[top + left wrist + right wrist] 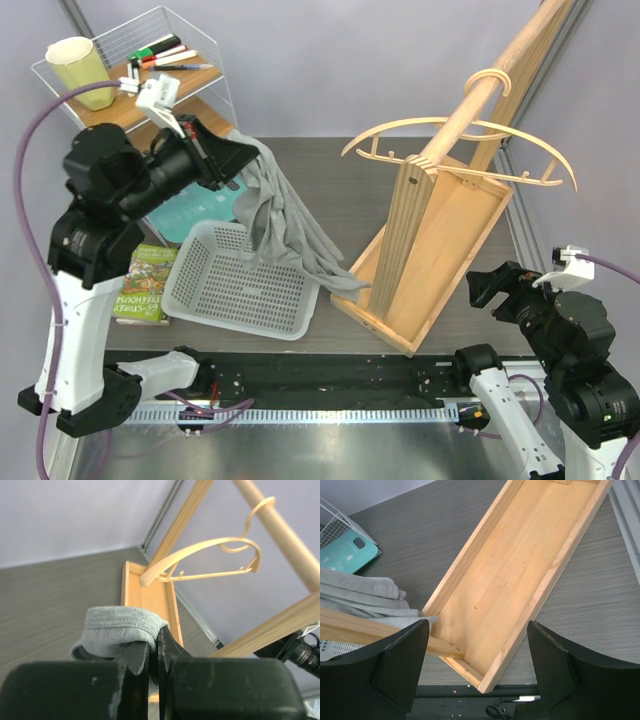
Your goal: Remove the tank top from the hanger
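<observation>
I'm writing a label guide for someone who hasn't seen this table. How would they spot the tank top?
Find the left gripper, raised at the table's left by the pale perforated basket. The tank top is pinched in it and droops past the basket's right rim. It is the only soft grey cloth; the hangers on the wooden rail are bare.

Setting: robot lab bench, no doubt | plain lilac-grey partition walls (330,60), metal frame post (75,20) | dark wood-grain table (340,180) | robot arms (110,190) and slotted cable duct (330,410) along the near edge | staged props: wire shelf (200,45) far-left corner, plastic basket (250,290), wooden tray (460,240).
</observation>
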`<state>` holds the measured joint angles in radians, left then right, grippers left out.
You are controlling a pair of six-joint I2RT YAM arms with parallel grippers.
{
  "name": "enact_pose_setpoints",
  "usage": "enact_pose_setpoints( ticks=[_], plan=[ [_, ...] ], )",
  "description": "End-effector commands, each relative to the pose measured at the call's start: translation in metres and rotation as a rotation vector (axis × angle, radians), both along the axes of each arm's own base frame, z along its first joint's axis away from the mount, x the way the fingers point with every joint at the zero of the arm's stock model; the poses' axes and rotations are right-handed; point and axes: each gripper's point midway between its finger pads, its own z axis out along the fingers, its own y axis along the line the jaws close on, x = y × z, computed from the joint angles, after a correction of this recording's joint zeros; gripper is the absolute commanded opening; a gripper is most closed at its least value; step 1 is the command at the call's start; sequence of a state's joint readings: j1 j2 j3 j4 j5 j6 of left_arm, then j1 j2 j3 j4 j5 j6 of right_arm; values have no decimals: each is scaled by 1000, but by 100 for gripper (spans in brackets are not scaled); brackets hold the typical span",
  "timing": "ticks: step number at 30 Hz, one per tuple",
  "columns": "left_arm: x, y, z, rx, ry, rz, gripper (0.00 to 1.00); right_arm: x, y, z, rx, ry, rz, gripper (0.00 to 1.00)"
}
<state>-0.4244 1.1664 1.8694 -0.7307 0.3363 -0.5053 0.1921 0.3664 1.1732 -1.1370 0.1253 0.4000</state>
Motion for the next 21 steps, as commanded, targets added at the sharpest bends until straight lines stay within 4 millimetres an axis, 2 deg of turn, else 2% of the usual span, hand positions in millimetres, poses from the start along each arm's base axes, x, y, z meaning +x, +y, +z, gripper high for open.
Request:
enact_pose_setpoints(
  ticks=[1,7,10,13,15,17,20,21],
  plan=[
    [-22,16,41,5,-124,19,1,10,5,7,20,-24,11,85],
    [-32,50,83,-2,-258,174,1,11,5,4,13,-17,9,85],
    [-31,65,90,17,-293,248,1,11,5,3,13,-14,12,85],
    [-19,76,80,68,-290,324,0,12,4,2,11,-13,8,85],
    [-5,77,64,128,-271,351,0,12,4,2,10,-13,8,85],
    [7,87,54,170,-237,421,0,12,5,2,10,-11,13,85],
    [5,90,51,168,-240,435,0,12,5,1,8,-10,11,84],
    [8,89,44,177,-228,433,0,12,5,0,6,-10,12,85]
  ],
)
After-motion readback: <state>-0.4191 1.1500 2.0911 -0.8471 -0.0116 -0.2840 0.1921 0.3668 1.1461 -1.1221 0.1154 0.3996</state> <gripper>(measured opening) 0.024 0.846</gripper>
